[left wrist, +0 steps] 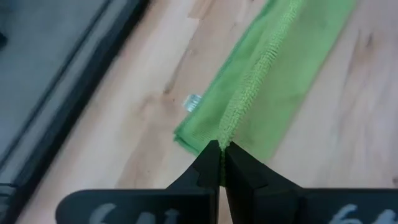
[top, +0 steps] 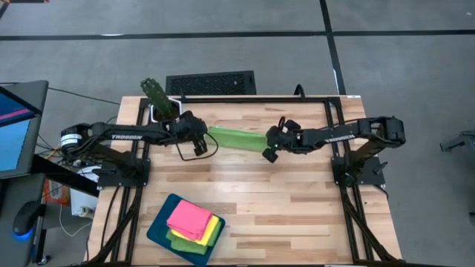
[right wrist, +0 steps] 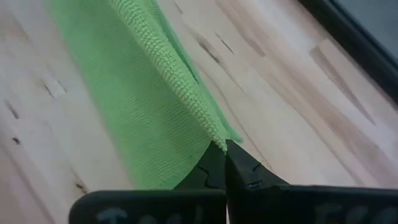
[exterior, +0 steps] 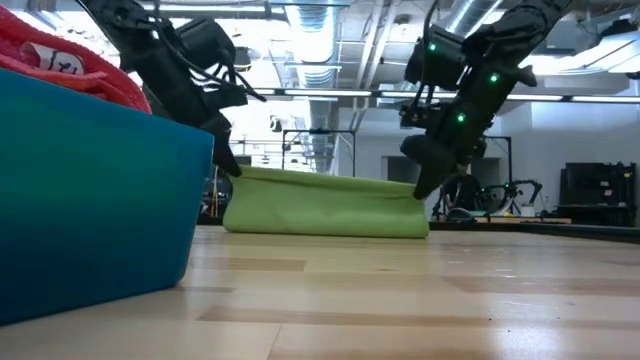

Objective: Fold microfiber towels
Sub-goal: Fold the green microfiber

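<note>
1. High view: a lime green towel [top: 236, 139] lies stretched on the far half of the wooden table [top: 297, 215], between the two arms. The left gripper [top: 199, 142] is at its left end and the right gripper [top: 270, 150] at its right end. Near the front left corner, a teal tray [top: 157, 228] carries a stack of folded towels [top: 191, 225], pink on top, yellow and green under it. How many lie in this stack I cannot count

2. Low view: the green towel [exterior: 325, 205] hangs between the two grippers like a soft wall, its lower fold resting on the table. It sags a little in the middle, so I judge it light and limp, with no stiffness. The tray [exterior: 100, 190] fills the left side and hides what is behind it

3. Left wrist view: the left gripper [left wrist: 221, 155] is closed on a raised fold of the towel [left wrist: 280, 68], near one end. A small white label [left wrist: 193, 102] sticks out at the side; its text is unreadable

4. Right wrist view: the right gripper [right wrist: 222, 151] is pinched shut on the same fold at the other end of the towel [right wrist: 137, 93]. The fabric is fuzzy and should not slip. The ends of the fold seem the best places to hold, because the middle would only bunch up
</note>
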Robot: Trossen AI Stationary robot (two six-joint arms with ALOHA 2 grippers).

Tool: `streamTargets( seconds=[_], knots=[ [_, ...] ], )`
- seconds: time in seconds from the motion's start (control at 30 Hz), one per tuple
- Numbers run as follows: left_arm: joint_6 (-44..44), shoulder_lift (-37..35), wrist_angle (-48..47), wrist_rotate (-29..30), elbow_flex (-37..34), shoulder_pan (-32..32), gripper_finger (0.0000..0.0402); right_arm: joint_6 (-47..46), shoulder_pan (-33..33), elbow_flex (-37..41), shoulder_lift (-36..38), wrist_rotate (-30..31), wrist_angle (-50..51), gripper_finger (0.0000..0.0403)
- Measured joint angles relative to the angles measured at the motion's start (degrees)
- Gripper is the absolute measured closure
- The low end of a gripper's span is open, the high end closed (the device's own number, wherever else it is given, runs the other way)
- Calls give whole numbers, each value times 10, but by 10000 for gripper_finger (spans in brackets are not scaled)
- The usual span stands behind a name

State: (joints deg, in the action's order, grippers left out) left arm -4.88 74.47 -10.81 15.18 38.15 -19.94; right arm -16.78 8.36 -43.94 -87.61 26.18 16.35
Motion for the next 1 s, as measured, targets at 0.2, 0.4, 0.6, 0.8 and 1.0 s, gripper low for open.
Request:
streamTargets(
  seconds=[0.2, 0.4, 0.6, 0.8, 1.0],
  knots=[
    [-16, 71, 43, -12, 0, -19, 401, 3, 34, 1, -8, -30, -2, 396],
    [-20, 111, 71, 5, 7, -21, 401, 3, 54, 1, -18, -65, 0, 380],
    [-42, 111, 80, -6, 6, -21, 364, 2, 68, 2, -15, -62, 3, 356],
    [-54, 111, 82, -10, 6, -21, 267, -16, 87, 2, -17, -64, 1, 325],
    [-52, 106, 82, 38, 7, -21, 183, -17, 106, 2, -17, -64, 1, 273]
  ],
)
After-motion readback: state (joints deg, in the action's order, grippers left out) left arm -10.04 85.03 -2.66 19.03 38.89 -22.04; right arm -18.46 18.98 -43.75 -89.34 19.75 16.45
